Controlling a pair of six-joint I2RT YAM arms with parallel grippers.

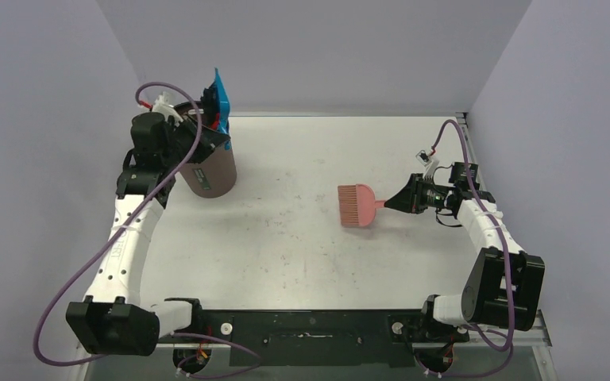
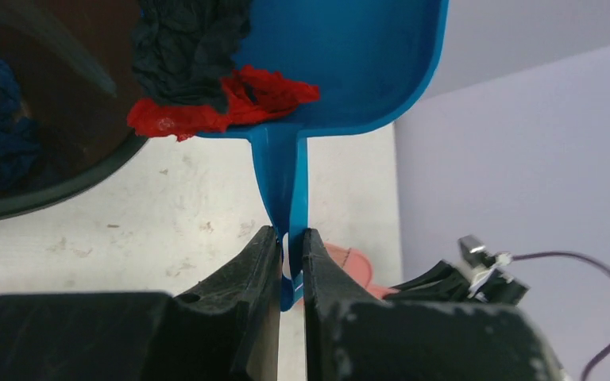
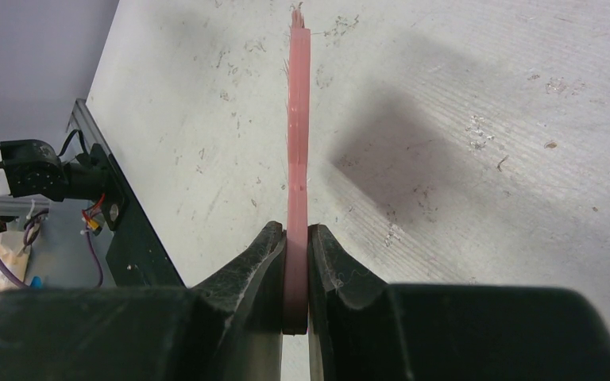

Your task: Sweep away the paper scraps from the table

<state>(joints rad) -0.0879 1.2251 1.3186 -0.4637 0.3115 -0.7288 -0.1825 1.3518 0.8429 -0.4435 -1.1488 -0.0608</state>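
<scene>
Left gripper (image 2: 290, 238), pinching the dustpan (image 2: 349, 71) handle, tips it over the bin (image 1: 210, 171) at the table's (image 1: 286, 254) 10 o'clock. The scraps (image 2: 187, 48) sit at the pan's lip, 11 o'clock of the claw, with the handle running 12-to-6. Right gripper (image 3: 295, 238) clamps the brush (image 3: 298, 119) at 3 o'clock.

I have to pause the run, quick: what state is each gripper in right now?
Left gripper: shut on the handle of the blue dustpan.
Right gripper: shut on the handle of the pink brush.
</scene>
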